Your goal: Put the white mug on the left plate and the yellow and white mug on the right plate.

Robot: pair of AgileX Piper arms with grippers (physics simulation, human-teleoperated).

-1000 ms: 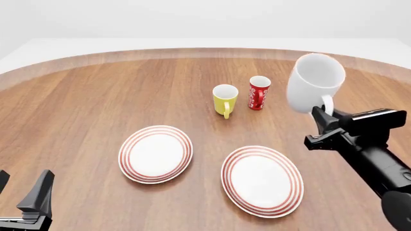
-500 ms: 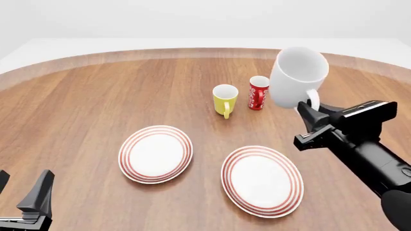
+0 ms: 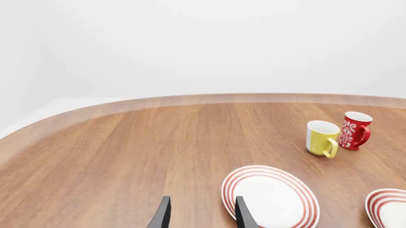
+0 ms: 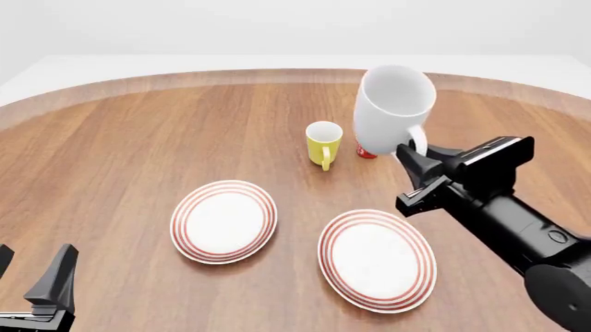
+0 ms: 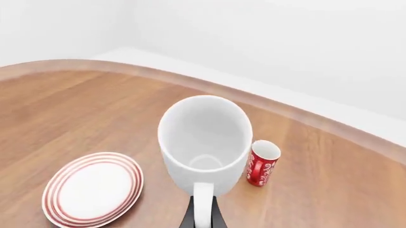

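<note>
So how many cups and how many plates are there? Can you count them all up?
Cups: 3 (the white mug held up by the right gripper, the yellow and white mug, the red cup)
Plates: 2 (the left plate, the right plate)
Total: 5

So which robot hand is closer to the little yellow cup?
The right gripper. It is holding the white mug by its handle just right of the yellow and white mug. The left gripper sits far off at the table's near left corner.
</note>
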